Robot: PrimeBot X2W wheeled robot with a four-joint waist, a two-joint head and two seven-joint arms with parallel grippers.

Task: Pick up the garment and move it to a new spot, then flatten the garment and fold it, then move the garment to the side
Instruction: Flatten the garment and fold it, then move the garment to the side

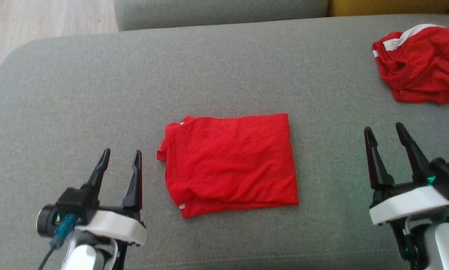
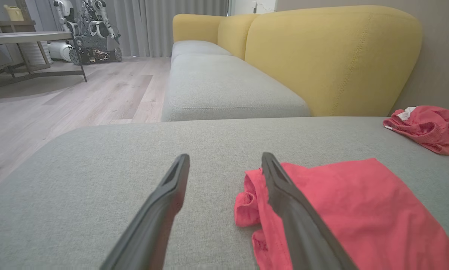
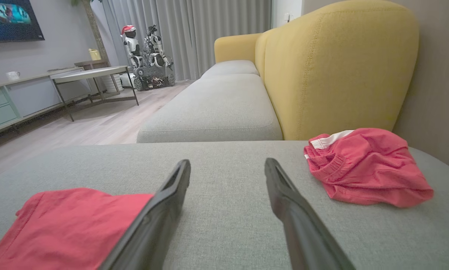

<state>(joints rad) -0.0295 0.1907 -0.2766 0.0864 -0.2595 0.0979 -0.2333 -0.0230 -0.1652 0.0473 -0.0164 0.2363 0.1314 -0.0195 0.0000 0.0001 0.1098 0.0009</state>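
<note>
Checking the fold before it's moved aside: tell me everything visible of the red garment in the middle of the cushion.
The red garment lies folded into a rough rectangle, flat on the grey cushion. Thin, wrinkled fabric; stacked layers show along its near edge, a small bunch juts from its left side, white flecks at its left corners. The open left claw and right claw flank it, not touching.

Crumpled garment (image 1: 421, 63), perhaps shorts, partly off-frame

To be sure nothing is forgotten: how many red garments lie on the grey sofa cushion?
2. A folded red fabric garment lies in the middle; a crumpled red fabric garment with a white band lies far right. None seems hidden.
</note>
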